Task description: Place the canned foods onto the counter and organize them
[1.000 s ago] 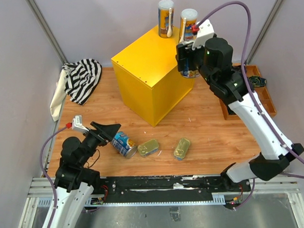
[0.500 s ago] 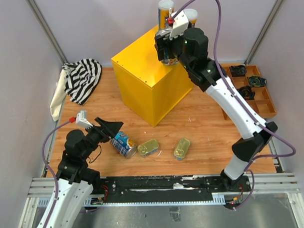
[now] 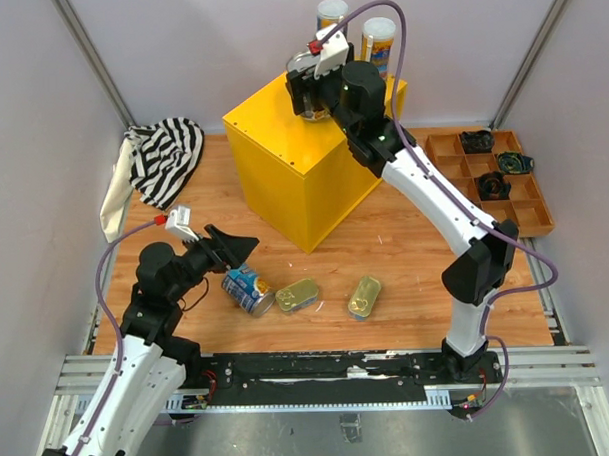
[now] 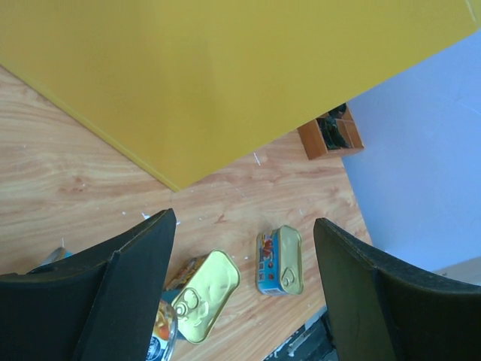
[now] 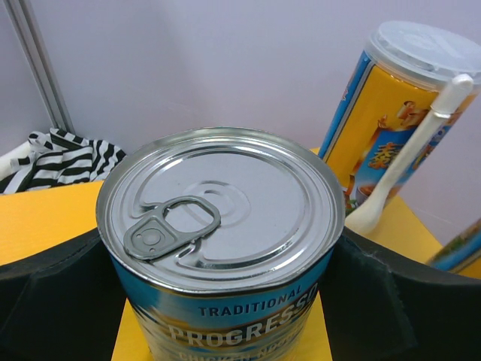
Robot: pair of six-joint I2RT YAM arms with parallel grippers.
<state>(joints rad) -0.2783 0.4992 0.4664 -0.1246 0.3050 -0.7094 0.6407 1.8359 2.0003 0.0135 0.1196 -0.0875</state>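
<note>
My right gripper (image 3: pixel 315 96) is shut on a wide blue-labelled can (image 3: pixel 303 64) and holds it upright over the top of the yellow box (image 3: pixel 300 163). In the right wrist view the can (image 5: pixel 225 218) fills the space between the black fingers (image 5: pixel 387 301). Two tall white-lidded cans (image 3: pixel 331 15) (image 3: pixel 378 40) stand at the box's back edge; one shows in the right wrist view (image 5: pixel 394 128). My left gripper (image 3: pixel 237 248) is open and empty above the second blue can (image 3: pixel 249 289), which lies on its side. Two flat golden tins (image 3: pixel 298 294) (image 3: pixel 365 296) lie on the table, also in the left wrist view (image 4: pixel 201 292) (image 4: pixel 281 260).
A striped cloth (image 3: pixel 164 158) lies at the back left of the wooden table. A brown compartmented tray (image 3: pixel 506 196) with small black gadgets sits at the right. The arms' base rail (image 3: pixel 330 372) runs along the near edge.
My right arm has swung left with the blue can, from beside the box's right face to over its top. My left gripper has shifted right.
</note>
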